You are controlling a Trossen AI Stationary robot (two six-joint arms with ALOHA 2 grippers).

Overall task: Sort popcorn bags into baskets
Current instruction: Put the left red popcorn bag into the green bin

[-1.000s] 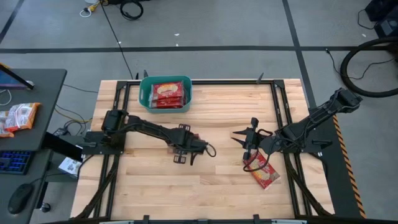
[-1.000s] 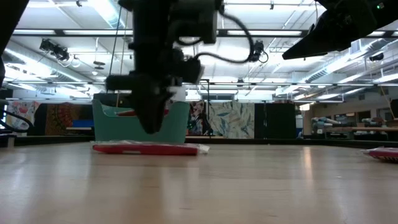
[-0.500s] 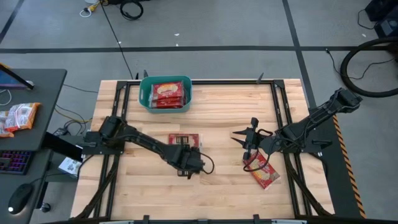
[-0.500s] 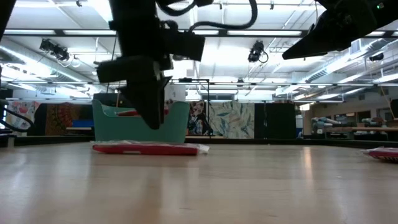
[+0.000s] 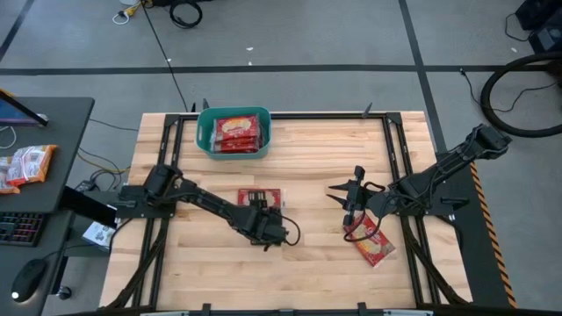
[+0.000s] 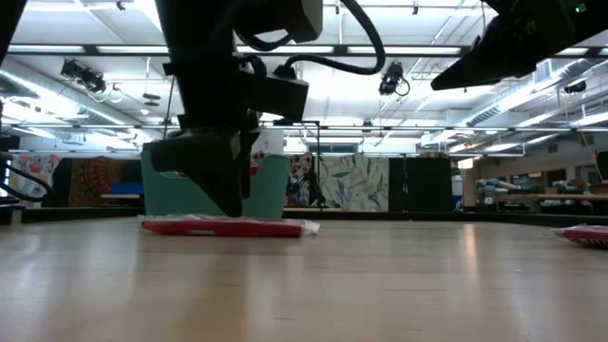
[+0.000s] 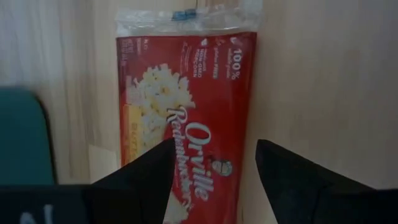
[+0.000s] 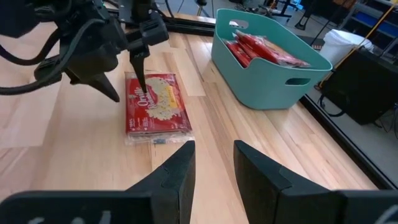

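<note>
L hand [image 5: 263, 226] hangs spread just above the near end of a flat red popcorn packet [image 5: 261, 198] lying mid-desk, prob. lined up to pinch it. Teal plastic tub [image 5: 234, 132] w/ packets inside sits at far side. R hand [image 5: 349, 200], half-spread and empty, waits over another red packet [image 5: 372, 242] at right.

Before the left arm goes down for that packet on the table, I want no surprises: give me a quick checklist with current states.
1. Left hand open: ok.
2. Left hand lined up over the popcorn bag: ok in its wrist view.
3. Bag lying flat on the table: ok.
4. Teal basket has room left: cannot tell.
5. Right hand clear of the left arm's path: ok; it sits apart near a second bag.
</note>
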